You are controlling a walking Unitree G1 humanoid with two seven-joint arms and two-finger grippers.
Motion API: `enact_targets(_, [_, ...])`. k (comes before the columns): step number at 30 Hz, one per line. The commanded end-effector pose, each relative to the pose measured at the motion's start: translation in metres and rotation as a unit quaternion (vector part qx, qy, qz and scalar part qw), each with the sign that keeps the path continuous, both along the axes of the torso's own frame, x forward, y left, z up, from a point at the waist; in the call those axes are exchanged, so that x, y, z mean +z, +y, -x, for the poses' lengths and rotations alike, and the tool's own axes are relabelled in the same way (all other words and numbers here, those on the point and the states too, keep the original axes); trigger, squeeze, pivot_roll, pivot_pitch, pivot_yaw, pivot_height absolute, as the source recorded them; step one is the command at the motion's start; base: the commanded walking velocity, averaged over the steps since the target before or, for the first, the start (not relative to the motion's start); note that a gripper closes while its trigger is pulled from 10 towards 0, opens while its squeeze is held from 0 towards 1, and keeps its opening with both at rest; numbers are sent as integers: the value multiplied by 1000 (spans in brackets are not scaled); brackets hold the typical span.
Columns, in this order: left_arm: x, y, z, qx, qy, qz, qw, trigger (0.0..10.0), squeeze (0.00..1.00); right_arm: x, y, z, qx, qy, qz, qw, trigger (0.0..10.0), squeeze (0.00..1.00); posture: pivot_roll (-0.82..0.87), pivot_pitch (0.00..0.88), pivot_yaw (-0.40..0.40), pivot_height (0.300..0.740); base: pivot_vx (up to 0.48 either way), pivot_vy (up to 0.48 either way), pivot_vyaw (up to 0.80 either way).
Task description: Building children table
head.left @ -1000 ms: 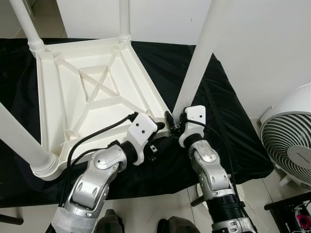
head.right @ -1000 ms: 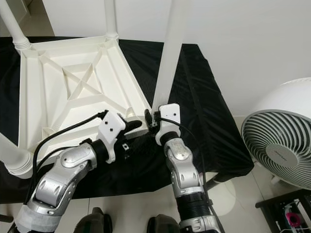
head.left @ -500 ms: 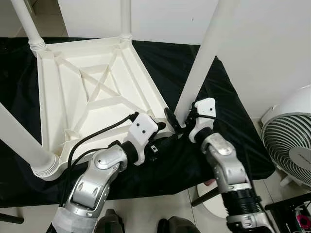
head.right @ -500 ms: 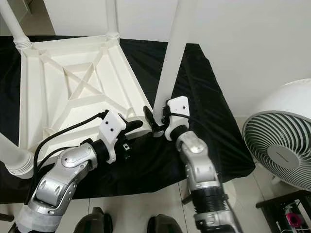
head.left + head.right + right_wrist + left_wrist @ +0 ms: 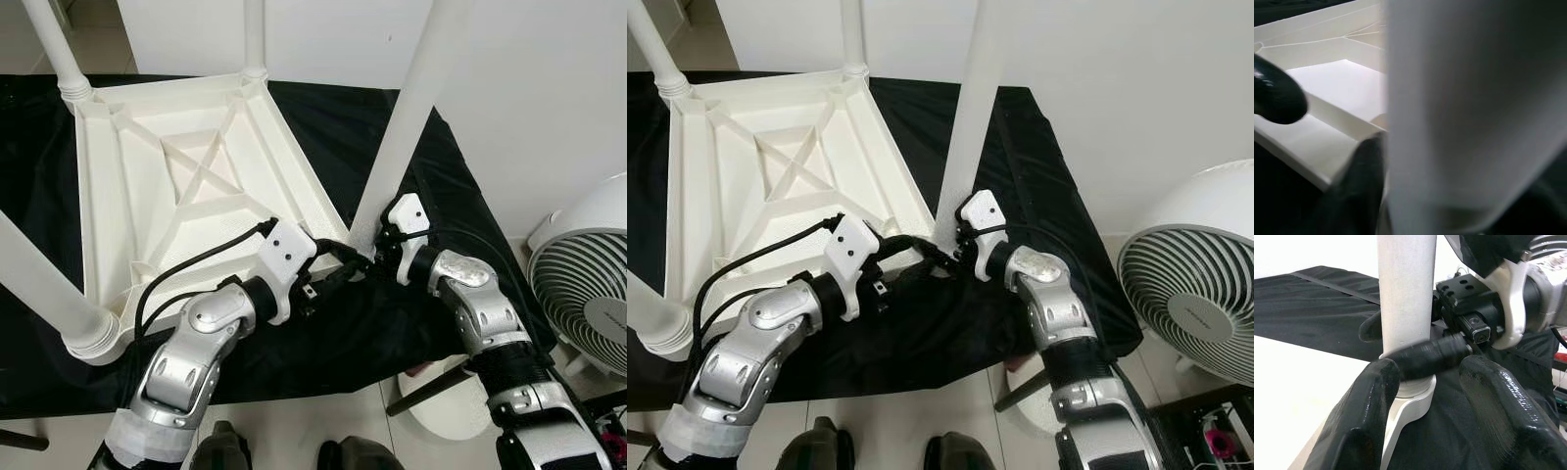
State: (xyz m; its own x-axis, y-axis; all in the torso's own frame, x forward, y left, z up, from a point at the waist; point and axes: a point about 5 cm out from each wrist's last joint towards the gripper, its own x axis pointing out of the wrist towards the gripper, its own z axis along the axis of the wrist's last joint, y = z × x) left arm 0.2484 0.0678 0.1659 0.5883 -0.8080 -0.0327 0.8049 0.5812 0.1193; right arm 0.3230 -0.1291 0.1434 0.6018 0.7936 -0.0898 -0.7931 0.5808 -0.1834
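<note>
Two pincers, right pincer (image 5: 364, 253) clamping leg (image 5: 404, 122), fan (image 5: 580, 290) nearby

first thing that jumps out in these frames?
The upturned white table on the black cloth, legs pointing up. Both claws meet at its near right corner: the right claw is shut around the base of the leg, the left claw is open beside it. A white fan stands at far right.

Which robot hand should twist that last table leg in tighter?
Probably the right gripper. Its jaws already wrap around the bottom of the table leg, right at the corner socket. The left gripper is open beside that corner, better for steadying the tabletop.
</note>
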Motion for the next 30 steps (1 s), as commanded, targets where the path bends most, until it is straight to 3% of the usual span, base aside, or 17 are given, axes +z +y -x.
enact_targets(1, [-1,0,-2,20,0,0,1000,10000,0,-6,2,2,15,11,9,1000,0,0,34,39,-54,740,0,0,0])
enact_targets(13, [-1,0,-1,20,2,1,1000,10000,0,-9,-5,2,15,9,-4,1000,0,0,28,46,-50,740,0,0,0])
enact_targets(14, [-1,0,-1,19,2,1,1000,10000,0,-9,-4,2,8,6,-5,1000,8510,0,27,47,-51,740,0,0,0])
enact_targets(17, [-1,0,0,19,2,2,1000,10000,0,-9,-3,2,4,5,-7,1000,8510,0,27,47,-51,740,0,0,0])
enact_targets(18, [-1,0,0,19,2,2,1000,10000,0,-10,-3,2,1,4,-8,1000,10000,0,27,47,-51,740,0,0,0])
enact_targets(25, [-2,-1,2,18,5,3,1000,10000,0,-5,13,10,-114,-14,-53,992,10000,0,20,55,-56,740,0,0,0])
enact_targets(27, [-3,-1,2,17,9,3,1000,10000,0,-6,18,13,-214,-15,-81,973,10000,0,20,54,-61,740,0,0,0])
enact_targets(30, [-4,-1,2,17,9,4,1000,10000,0,-6,19,14,-253,-17,-88,963,10000,0,20,54,-61,740,0,0,0])
